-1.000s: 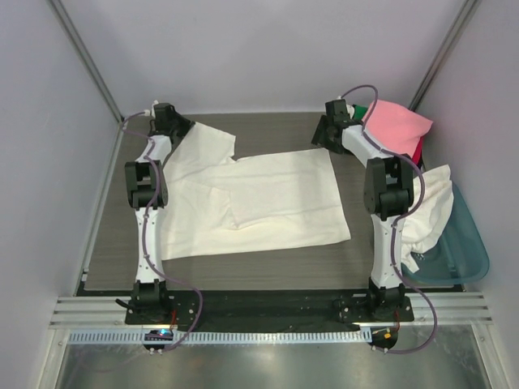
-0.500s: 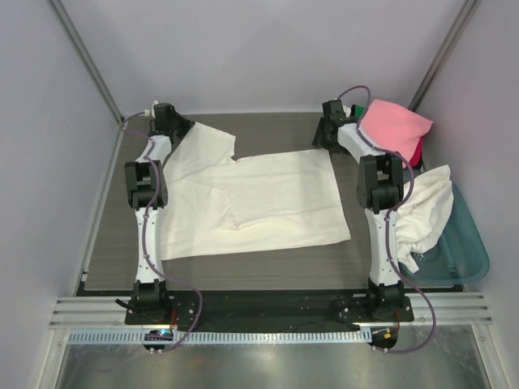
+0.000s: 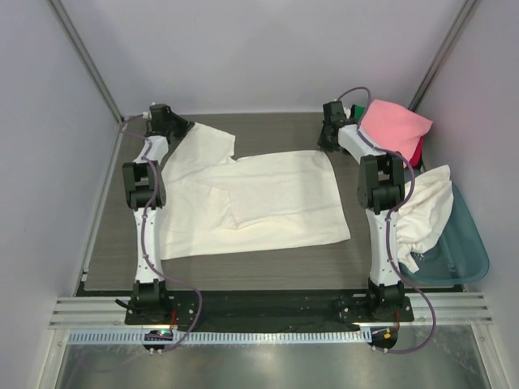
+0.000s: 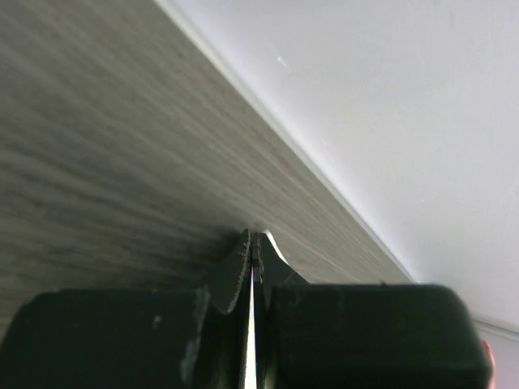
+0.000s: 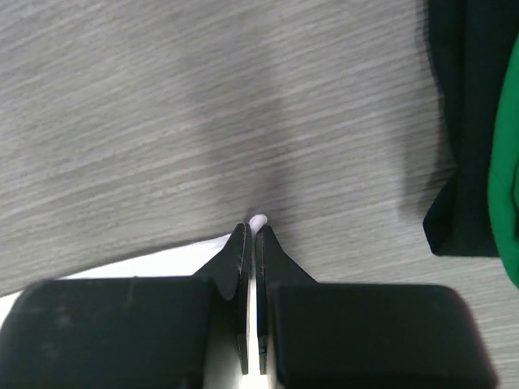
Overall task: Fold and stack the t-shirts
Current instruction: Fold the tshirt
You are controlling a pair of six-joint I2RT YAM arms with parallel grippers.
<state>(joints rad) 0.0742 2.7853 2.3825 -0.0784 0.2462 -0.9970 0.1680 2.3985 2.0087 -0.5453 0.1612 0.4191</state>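
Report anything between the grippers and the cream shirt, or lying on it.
Nothing visible. The right gripper is shut on the far right corner of the cream shirt, the left gripper on its far left corner. Nothing lies on the shirt; the pink shirt sits to its right.

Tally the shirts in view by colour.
Spread cream-white shirt, draped cream-white shirt: 2
Pink shirt: 1
Red shirt: 1
Green shirt: 1
Black shirt: 1
Total: 6
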